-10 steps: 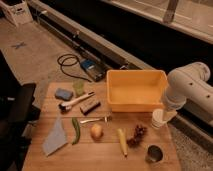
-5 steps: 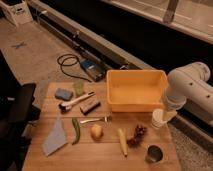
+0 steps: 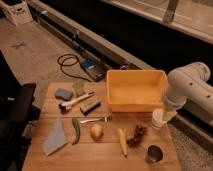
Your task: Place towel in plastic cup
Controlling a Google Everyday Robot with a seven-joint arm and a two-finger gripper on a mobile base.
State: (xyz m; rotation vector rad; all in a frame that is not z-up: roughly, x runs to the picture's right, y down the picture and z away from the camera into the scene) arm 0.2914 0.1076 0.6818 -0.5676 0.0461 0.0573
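Wooden worktop [image 3: 100, 156], dim workshop floor beyond. Towel [image 3: 55, 138] lies flat, near left; plastic cup [image 3: 78, 88] stands far left, well apart. Gripper [image 3: 166, 109] hangs at the right edge, jaws spread wide, empty. Step: idle. Next, probably, reach left and pinch the towel.

We count one of each on the wooden table [image 3: 45, 162]: yellow bin [image 3: 135, 90], towel [image 3: 55, 138], plastic cup [image 3: 78, 88], blue sponge [image 3: 63, 93], brush [image 3: 75, 101], dark block [image 3: 90, 105], fork [image 3: 95, 120], green pod [image 3: 76, 131], pale round fruit [image 3: 97, 131], yellow oblong fruit [image 3: 122, 141], grape bunch [image 3: 137, 134], steel cup [image 3: 154, 154], white container [image 3: 159, 120]. We count one gripper [image 3: 166, 106], just right of the bin.
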